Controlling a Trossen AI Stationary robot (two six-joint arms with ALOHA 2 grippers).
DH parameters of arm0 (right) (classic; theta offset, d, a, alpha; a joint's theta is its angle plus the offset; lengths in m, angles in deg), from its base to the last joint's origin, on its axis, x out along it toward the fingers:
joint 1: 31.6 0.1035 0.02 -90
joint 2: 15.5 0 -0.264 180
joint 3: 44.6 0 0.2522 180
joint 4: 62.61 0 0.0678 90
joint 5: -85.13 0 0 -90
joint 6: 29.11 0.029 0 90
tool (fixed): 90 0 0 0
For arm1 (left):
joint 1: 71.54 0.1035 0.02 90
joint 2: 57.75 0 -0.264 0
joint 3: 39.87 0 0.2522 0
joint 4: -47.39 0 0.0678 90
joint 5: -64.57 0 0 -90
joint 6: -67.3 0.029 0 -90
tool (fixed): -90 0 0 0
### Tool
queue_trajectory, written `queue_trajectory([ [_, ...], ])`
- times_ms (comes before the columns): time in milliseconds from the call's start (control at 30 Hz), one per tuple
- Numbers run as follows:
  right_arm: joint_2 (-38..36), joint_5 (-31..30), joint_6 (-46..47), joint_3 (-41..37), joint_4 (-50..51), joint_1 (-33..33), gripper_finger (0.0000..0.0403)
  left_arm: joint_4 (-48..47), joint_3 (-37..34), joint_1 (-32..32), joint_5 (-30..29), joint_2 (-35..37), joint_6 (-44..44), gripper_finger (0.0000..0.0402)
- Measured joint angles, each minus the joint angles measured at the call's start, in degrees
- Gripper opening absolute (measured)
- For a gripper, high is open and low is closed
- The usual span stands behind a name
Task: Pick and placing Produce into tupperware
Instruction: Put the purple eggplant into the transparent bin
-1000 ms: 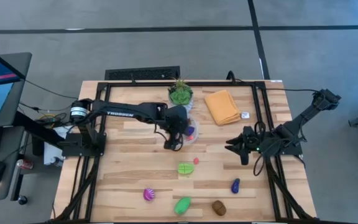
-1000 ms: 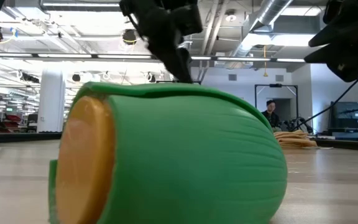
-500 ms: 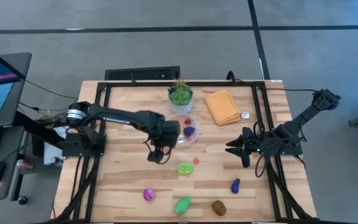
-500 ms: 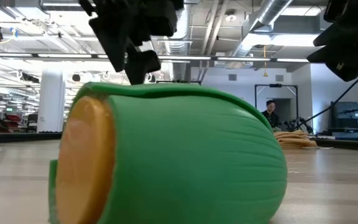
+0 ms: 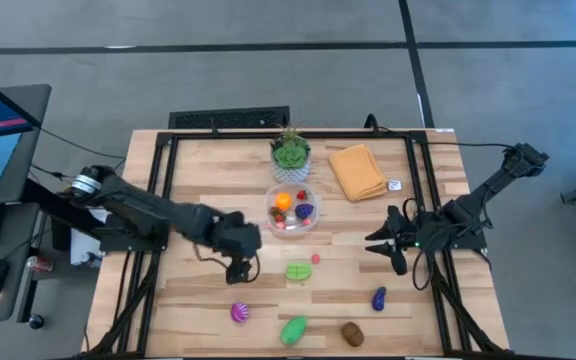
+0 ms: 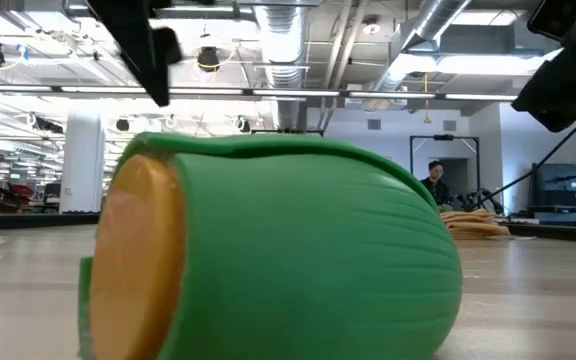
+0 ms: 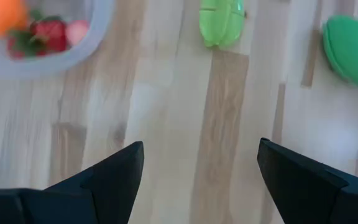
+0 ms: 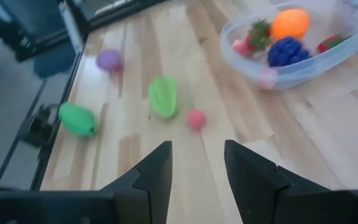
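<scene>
The tabletop (image 5: pixel 198 290) carries the whole job: a clear tupperware (image 5: pixel 292 210) near its middle already holds an orange piece, a purple one and some red ones, while six pieces of produce lie loose nearer the front edge. The left gripper (image 5: pixel 238 264) hangs well above bare wood, between the tupperware and the loose pieces, its jaws wide apart and empty. The right gripper (image 5: pixel 389 243) waits at the right side, well apart from everything, its jaws parted with nothing between them.

The step in hand looks like the reach for another piece. Nearest the left gripper are the light green ribbed vegetable (image 5: pixel 299 270) with a small pink ball (image 5: pixel 316 258) just beside it, and the pink-purple fruit (image 5: pixel 239 313); farther along the front sit the big green fruit (image 5: pixel 293 329), the brown one (image 5: pixel 352 333) and the dark purple one (image 5: pixel 378 298).

The next move probably calls for lining the open jaws over one of the near pieces, dropping down and closing.
</scene>
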Motion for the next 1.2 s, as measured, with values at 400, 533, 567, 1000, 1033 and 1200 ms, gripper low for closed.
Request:
queue_trajectory([
  [400, 0.0, 22.57, 6.95, 0.0, 0.61, 1.33, 0.0169, 0.09, -5.16, -14.7, -19.26, 4.7, -24.44, 0.0302],
  [533, 0.09, 28.96, 9.27, 0.09, 0.22, 3.78, 0.0169, -0.17, -6.07, -17.34, -22.22, 4.7, -27.88, 0.0302],
  [567, 0.42, 29.52, 9.14, 0.4, 0.45, 4.32, 0.0169, -0.09, -6.07, -18.01, -23.34, 4.7, -28.67, 0.0302],
  [1000, 23.74, 29.32, -14.65, 13.38, 7.43, 7.88, 0.0169, -4.67, -6.07, -26.35, -32.78, 4.7, -42.8, 0.0302],
  [1033, 25.58, 29.11, -15.88, 14.57, 8.7, 7.74, 0.0169, -4.76, -6.07, -26.69, -33.07, 4.7, -43.36, 0.0302],
  [1200, 32.18, 29.52, -20.66, 18.63, 10.82, 6.44, 0.018, -5.97, -6.05, -27.93, -33.91, 4.7, -45.44, 0.0302],
])
